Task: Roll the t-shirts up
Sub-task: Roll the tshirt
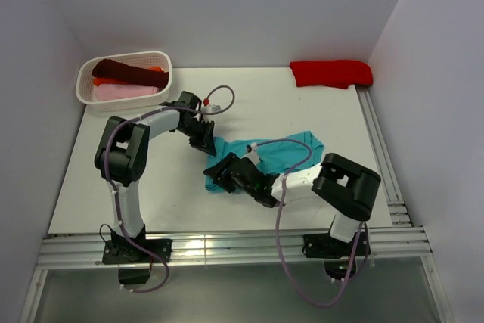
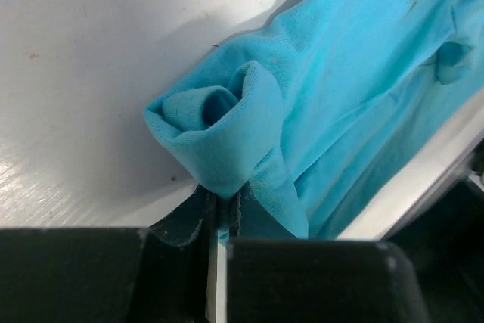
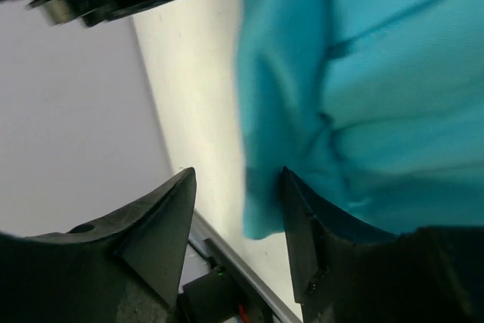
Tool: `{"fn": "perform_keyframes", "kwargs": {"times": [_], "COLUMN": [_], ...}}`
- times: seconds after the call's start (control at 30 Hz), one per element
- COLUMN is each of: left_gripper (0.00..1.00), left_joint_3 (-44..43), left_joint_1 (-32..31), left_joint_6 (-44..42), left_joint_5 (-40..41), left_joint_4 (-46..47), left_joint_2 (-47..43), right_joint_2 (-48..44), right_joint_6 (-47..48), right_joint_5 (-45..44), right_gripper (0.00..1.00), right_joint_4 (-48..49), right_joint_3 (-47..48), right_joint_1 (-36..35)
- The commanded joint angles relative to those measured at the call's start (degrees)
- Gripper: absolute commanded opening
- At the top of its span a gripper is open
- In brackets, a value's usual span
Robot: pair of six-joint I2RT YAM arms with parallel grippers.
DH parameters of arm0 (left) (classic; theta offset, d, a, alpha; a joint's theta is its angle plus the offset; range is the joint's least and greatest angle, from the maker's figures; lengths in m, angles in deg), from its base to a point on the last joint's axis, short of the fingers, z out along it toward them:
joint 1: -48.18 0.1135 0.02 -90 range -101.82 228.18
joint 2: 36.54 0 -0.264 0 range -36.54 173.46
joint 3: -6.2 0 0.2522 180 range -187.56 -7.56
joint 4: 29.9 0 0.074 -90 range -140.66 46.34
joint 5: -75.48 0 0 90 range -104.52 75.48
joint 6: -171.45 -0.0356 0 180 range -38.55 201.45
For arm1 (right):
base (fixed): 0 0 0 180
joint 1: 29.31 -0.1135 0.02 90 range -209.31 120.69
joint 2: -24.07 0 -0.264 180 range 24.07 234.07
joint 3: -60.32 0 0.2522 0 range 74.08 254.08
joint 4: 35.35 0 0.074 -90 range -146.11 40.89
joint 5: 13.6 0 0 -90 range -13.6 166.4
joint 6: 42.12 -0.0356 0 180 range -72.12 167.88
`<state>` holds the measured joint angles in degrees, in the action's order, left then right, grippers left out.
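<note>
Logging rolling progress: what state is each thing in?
Teal cloth t-shirt: lying crumpled, one end curled into a roll.
Left gripper: shut on that rolled end.
Right gripper: open, at the shirt's edge.
Bright red cloth shirt: bundled.
White plastic basket: holding a maroon shirt and a pink shirt.

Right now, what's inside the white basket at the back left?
The white basket holds a dark maroon shirt on top, a pink shirt nearer, and orange cloth peeking out behind. Anything beneath them is covered.
</note>
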<state>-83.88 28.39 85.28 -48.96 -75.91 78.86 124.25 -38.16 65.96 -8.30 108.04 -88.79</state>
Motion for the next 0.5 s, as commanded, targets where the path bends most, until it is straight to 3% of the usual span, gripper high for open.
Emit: {"fn": "perform_keyframes", "kwargs": {"times": [0.0,0.13,0.23,0.47], "left_gripper": [0.00,0.00,0.01,0.01], "left_joint_3": [-0.6,-0.9,-1.3,-2.5], "left_joint_1": [-1.2,-1.7,-2.1,-3.1], "left_joint_6": [-3.1,-3.2,-3.2,-3.2], "left_joint_5": [12.9,16.1,16.8,18.5], "left_joint_4": [-1.8,-3.0,-3.6,-5.0], "left_joint_2": [-0.7,-0.9,-0.6,-0.3], "right_joint_2": [-5.7,-7.1,-5.6,8.0], "right_joint_6": [8.3,11.1,13.7,22.9], "right_joint_5": [-8.0,-14.4,-19.7,-28.1], "right_gripper": [0.58,0.59,0.56,0.54], "right_joint_4": [-27.8,-46.1,-54.7,-70.3], "right_joint_3": [9.0,17.4,24.7,47.0], "right_joint_1": [-2.9,-5.5,-6.8,-7.0]}}
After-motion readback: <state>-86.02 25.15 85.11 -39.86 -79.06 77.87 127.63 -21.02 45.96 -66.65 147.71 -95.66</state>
